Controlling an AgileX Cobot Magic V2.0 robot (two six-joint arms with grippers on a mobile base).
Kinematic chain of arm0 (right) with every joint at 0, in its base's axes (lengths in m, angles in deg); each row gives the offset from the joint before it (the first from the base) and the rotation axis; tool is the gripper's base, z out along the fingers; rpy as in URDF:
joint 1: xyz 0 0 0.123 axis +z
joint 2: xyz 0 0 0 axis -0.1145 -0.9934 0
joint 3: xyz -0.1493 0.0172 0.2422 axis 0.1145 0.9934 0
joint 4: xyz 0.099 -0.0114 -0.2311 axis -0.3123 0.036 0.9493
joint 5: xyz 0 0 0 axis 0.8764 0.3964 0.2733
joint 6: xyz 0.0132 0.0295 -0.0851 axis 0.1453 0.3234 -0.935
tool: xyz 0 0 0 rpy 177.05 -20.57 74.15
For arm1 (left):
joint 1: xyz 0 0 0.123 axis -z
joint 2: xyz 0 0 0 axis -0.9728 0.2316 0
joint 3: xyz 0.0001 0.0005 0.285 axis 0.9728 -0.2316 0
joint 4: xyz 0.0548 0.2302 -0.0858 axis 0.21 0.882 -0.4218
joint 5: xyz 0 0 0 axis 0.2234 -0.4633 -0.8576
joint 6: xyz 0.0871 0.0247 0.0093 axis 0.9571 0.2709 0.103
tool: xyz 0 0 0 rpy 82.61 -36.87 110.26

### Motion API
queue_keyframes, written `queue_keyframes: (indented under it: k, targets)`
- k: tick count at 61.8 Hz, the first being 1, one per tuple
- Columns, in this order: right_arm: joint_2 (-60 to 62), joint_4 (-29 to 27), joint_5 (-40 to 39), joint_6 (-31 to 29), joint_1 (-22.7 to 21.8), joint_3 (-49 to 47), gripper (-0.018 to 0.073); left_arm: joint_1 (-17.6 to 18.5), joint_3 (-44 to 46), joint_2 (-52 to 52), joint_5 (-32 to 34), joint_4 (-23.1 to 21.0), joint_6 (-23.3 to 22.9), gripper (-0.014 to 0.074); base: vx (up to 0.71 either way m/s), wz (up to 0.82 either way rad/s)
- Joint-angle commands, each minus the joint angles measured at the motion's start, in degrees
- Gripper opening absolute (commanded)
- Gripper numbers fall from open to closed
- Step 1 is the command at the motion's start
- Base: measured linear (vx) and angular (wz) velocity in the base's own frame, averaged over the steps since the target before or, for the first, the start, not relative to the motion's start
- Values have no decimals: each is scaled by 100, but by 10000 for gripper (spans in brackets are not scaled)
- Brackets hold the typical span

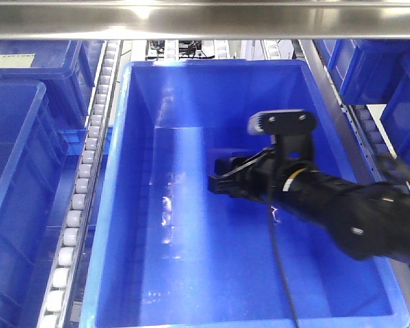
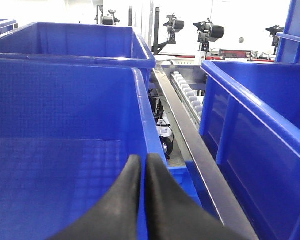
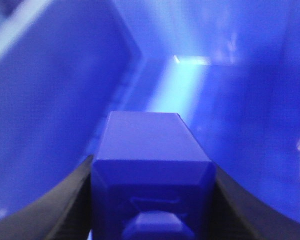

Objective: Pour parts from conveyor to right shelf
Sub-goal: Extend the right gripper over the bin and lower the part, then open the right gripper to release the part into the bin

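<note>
The blue block sits clamped in the right pincer, inside the big bin on the right shelf. Carrying looks done; release remains. The left pincer, seemingly together, hovers at a neighbouring bin's rim. Nothing obstructs.

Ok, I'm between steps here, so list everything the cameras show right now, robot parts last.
Block: one, blue, held between the right gripper's fingers inside the centre bin.
Centre bin: one, glossy blue, on the rack, right arm reaching in.
Other bins: several, blue, on both sides.
Roller rail: one clearly seen, white rollers, left of the centre bin.
Steel frame bar: one, grey, across the top.
Right gripper: black, shut on the block.
Left gripper: black, shut, empty, at a bin wall.
</note>
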Motion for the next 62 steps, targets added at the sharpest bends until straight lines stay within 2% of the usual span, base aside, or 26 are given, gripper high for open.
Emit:
queue_keyframes:
  k: [1,23,33,46,62]
  targets:
    - [-46,-29,-446,-18,-55,-261,235,48,-177,-65,440,-16,-49,-6,0,0]
    - [-631,21,-70,-188,-188,-315,462,48,-177,-65,440,-16,-49,-6,0,0]
    - [-600,305,158,-459,-188,-356,537,48,-177,-65,440,-16,-49,-6,0,0]
    - [-103,320,602,-783,-188,-379,551,48,-177,-65,440,-16,-49,-6,0,0]
    - [1128,320,1023,-1189,-188,-367,550,48,-177,-65,440,-16,-49,-6,0,0]
